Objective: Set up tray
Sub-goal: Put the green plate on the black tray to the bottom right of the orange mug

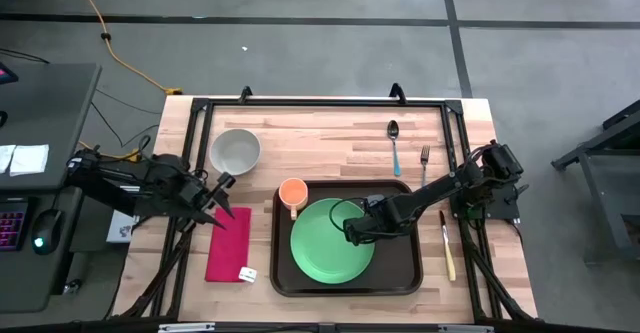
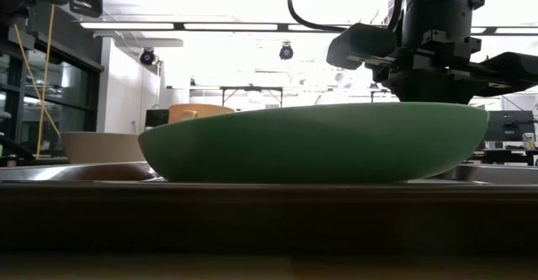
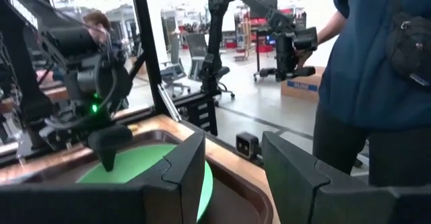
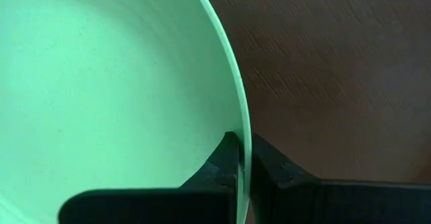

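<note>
The dark brown tray (image 1: 400, 273) lies in the middle of the table. On it rest a round green plate (image 1: 325, 248) and, at its far left corner, an orange cup (image 1: 292, 192). My right gripper (image 4: 246, 158) stands over the plate's right side, shut on its rim. In the low view the plate (image 2: 311, 141) sits with its underside on the tray and its right rim a little higher. My left gripper (image 3: 232, 177) is open and holds nothing. It hovers at the far end of a red napkin (image 1: 229, 248), near a grey bowl (image 1: 235, 151). My right gripper pinches the plate's rim (image 4: 240, 120) on the plate's right side, one finger (image 4: 225, 158) inside the plate and one (image 4: 269, 160) outside. The fingers come from above, pointing down. The plate's underside (image 2: 286, 177) appears to rest on the tray.
A spoon (image 1: 394, 143) and a fork (image 1: 424, 161) lie on the wood beyond the tray, and a knife (image 1: 447, 245) lies to its right. A black frame runs along the table's edges. A person in blue (image 3: 377, 83) stands beyond the table.
</note>
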`<state>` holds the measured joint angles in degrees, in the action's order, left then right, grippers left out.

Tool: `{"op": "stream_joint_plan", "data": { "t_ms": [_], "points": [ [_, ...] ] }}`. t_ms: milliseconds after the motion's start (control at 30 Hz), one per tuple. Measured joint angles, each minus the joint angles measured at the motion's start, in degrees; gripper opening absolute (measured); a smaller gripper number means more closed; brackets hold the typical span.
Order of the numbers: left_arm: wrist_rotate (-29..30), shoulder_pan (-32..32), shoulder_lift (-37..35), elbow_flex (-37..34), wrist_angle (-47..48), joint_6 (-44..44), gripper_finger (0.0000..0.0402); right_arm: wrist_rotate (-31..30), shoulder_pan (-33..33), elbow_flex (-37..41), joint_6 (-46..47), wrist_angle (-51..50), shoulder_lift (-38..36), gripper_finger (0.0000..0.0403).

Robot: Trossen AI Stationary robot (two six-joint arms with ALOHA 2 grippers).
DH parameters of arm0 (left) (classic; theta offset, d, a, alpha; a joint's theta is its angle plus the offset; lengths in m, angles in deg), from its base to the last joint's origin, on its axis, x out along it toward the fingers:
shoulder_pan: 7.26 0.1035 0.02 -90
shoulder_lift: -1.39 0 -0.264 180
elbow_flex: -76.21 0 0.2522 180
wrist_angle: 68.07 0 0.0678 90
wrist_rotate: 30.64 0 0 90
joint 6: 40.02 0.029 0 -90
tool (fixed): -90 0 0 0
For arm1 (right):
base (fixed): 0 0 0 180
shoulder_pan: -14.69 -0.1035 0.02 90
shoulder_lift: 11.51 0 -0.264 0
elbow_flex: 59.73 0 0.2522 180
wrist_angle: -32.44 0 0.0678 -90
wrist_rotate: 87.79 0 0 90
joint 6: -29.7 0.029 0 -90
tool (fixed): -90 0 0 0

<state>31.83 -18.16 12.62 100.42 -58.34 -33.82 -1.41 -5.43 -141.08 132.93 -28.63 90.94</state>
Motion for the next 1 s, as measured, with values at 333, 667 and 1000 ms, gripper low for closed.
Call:
{"op": "stream_joint_plan", "data": {
  "t_ms": [333, 667, 1000],
  "points": [
    [1.51, 0.0, 0.0, 0.0, 2.91, 3.26, 0.0179, -0.28, -0.01, 0.0, 0.08, 0.01, 0.27, 0.0],
    [2.35, 0.0, -0.6, -0.02, 4.29, 4.63, 0.0179, 0.39, -0.02, -0.09, 0.49, 3.34, 3.6, 0.0],
    [2.17, 0.0, -4.39, -0.02, 7.97, 4.54, 0.0179, 0.09, -0.02, -0.07, 0.0, 2.36, 3.39, 0.0001]
  ]
}}
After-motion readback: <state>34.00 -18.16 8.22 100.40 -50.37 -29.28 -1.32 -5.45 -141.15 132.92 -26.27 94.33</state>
